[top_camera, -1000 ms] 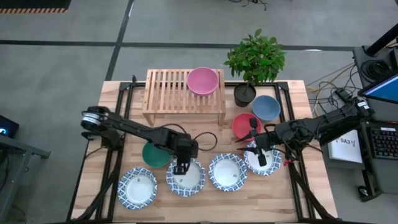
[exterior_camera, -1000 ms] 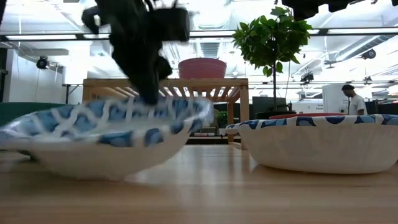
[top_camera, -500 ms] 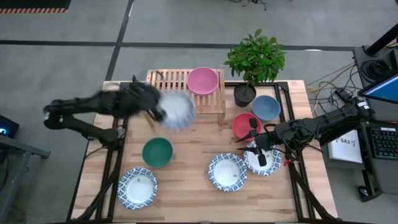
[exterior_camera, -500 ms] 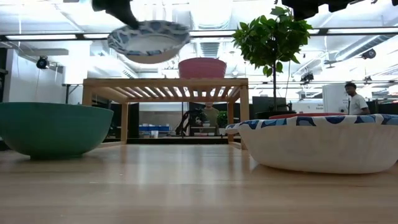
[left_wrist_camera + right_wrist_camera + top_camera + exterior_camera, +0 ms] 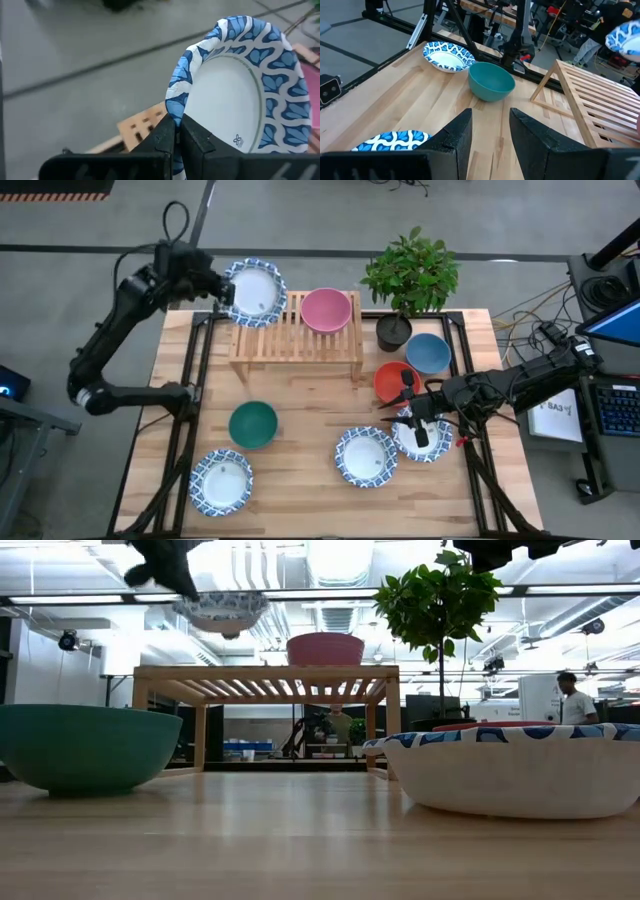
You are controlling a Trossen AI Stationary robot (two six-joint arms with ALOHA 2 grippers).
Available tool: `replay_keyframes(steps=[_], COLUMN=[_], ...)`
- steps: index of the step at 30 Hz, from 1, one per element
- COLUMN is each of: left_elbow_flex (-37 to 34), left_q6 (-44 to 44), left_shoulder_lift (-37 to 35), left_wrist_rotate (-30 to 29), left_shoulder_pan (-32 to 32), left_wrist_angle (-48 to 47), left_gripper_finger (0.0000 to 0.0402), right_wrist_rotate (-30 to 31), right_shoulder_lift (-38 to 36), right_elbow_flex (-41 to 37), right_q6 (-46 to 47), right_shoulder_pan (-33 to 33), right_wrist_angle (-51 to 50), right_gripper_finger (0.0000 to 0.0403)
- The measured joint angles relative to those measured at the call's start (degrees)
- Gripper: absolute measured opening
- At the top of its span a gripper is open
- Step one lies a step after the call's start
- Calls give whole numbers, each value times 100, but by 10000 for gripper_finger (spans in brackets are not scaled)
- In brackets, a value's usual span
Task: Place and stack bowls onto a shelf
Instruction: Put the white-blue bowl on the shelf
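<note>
My left gripper (image 5: 222, 292) is shut on a white bowl with a blue-patterned rim (image 5: 254, 293), high over the far left corner of the light-wood shelf (image 5: 280, 345). A pink bowl (image 5: 326, 310) rests by its base on the shelf's right half. On the table stand a green bowl (image 5: 252, 424), a red bowl (image 5: 395, 380), a blue bowl (image 5: 427, 352) and three patterned bowls (image 5: 221, 481), (image 5: 366, 456), (image 5: 423, 438). My right gripper (image 5: 413, 423) hangs open over the rightmost patterned bowl, touching nothing. My left gripper pinches the patterned bowl's rim (image 5: 175, 107) on the side facing the table's left, one finger on the inner face and one on the outer. The fingers come slanting down from the table's left. The bowl is lifted clear, mouth up, above the shelf (image 5: 220, 610).
A potted plant in a black pot (image 5: 394, 331) stands at the shelf's right end, by the blue bowl. Bare wood lies between the green bowl and the shelf (image 5: 300, 395). People stand in the room beyond the table (image 5: 570, 700).
My left gripper has lifted a patterned bowl from the table's near middle and swung it up and toward the far left, over the shelf's far left corner. The bowl has gone from the tabletop to the air.
</note>
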Motion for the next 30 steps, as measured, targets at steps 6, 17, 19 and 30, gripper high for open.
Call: replay_keyframes(steps=[6, 17, 19, 30], left_elbow_flex=[-10, -10, -10, -10], left_q6=[73, 202, 221, 270], left_shoulder_lift=[645, 1253, 1295, 1393], left_wrist_rotate=[164, 174, 172, 166], left_shoulder_pan=[311, 202, 202, 202], left_wrist_angle=[-50, -184, -191, -303], left_gripper_finger=[0, 4, 12, 73], right_wrist_rotate=[5, 181, 181, 179], right_shoulder_lift=[0, 0, 0, 0], right_elbow_flex=[0, 0, 0, 0], right_q6=[-2, -20, -14, -7], right_shoulder_pan=[1, 0, 0, 0], right_wrist_angle=[-2, -4, -6, -6], right_gripper_finger=[121, 121, 121, 121])
